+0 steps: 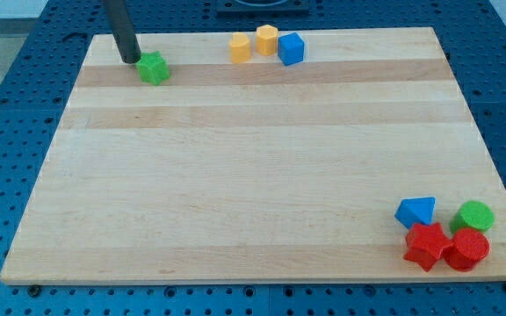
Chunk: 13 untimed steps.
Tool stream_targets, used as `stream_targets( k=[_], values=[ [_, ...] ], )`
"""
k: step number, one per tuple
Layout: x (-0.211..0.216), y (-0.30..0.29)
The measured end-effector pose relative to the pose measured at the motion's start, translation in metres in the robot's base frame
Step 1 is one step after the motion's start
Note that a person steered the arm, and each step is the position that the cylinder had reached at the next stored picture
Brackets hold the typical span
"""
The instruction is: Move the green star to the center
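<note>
The small green star-shaped block (pixel 154 68) lies near the top-left corner of the pale wooden board (pixel 253 167), well apart from the board's middle. My tip (pixel 130 60), the lower end of the dark rod, stands just beside the star on its left and slightly above it in the view; whether it touches the block I cannot tell. There are no jaws on this arm (only the plain rod), so nothing opens, shuts or holds.

The star looks like a light, stiff piece, likely to slide easily on the smooth wood and not fragile. Its notched outline may let it turn or slip off the rod if pushed off-centre. I judge the best contact is on its upper-left side, in line with its middle, so the push drives it down and to the view's right toward the centre.

Other blocks sit clear of that path: a yellow block (pixel 239 47), a yellow hexagonal block (pixel 266 39) and a blue cube (pixel 291 48) at the top edge
</note>
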State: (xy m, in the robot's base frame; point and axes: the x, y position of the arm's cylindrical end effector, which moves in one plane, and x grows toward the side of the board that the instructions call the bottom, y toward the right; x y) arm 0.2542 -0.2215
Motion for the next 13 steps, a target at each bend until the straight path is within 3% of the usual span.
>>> stream_targets(
  k=[3, 4, 9, 11, 13],
  values=[
    [0.024, -0.018],
    [0.011, -0.005],
    [0.035, 0.058],
    [0.018, 0.061],
    [0.019, 0.102]
  ],
)
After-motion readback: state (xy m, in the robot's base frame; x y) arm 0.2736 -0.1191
